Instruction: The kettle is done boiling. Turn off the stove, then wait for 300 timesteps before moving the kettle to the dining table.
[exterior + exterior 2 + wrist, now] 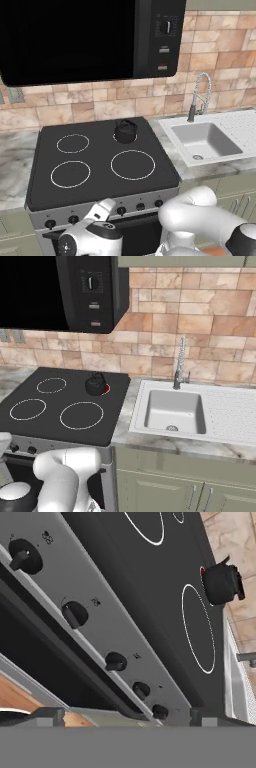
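Note:
The small black kettle stands on the back right burner of the stove. A red glow shows at that burner's edge under the kettle. My gripper is open and empty. It hangs low in front of the stove's grey steel front and points down and to the right along the row of black knobs, a short gap away from them. The dining table is out of view.
A black microwave hangs above the cooktop. To the right of the stove, a white sink with a coiled faucet is set in the marble counter. Green cabinet doors lie below.

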